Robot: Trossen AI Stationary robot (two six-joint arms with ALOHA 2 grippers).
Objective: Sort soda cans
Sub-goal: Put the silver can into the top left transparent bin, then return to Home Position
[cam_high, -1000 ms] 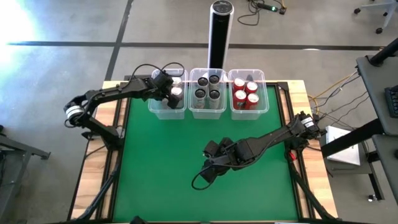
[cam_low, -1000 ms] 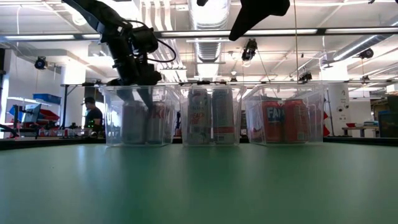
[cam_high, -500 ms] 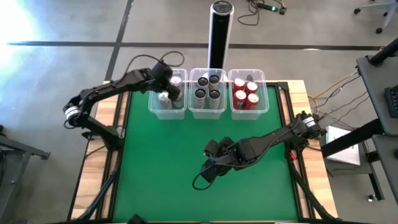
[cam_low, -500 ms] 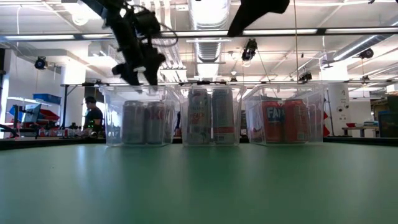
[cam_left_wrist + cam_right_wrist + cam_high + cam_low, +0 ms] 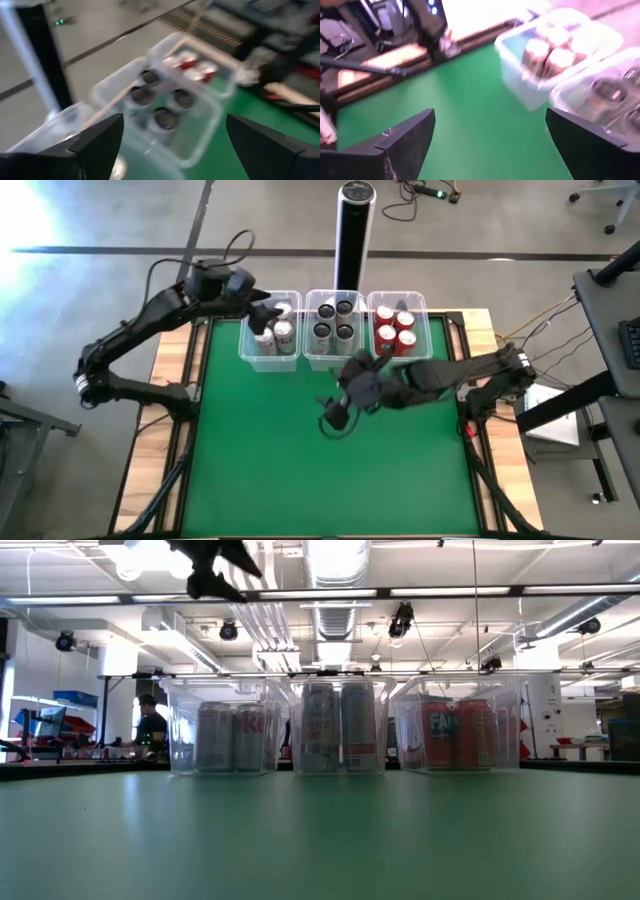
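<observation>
left gripper above left bin, fingers apart, holding nothing | silver cans in left bin | black-topped silver cans in middle bin, post behind | red cans in right bin | right gripper over mat, fingers apart, holding nothing

A green mat covers the counter, which has a wooden edge. Three clear plastic bins stand in one row at 12 o'clock on the mat, touching side by side. Behind the middle bin a tall black-and-silver post stands upright on the grey floor. In the low view a person shows far back at 9 o'clock.
</observation>
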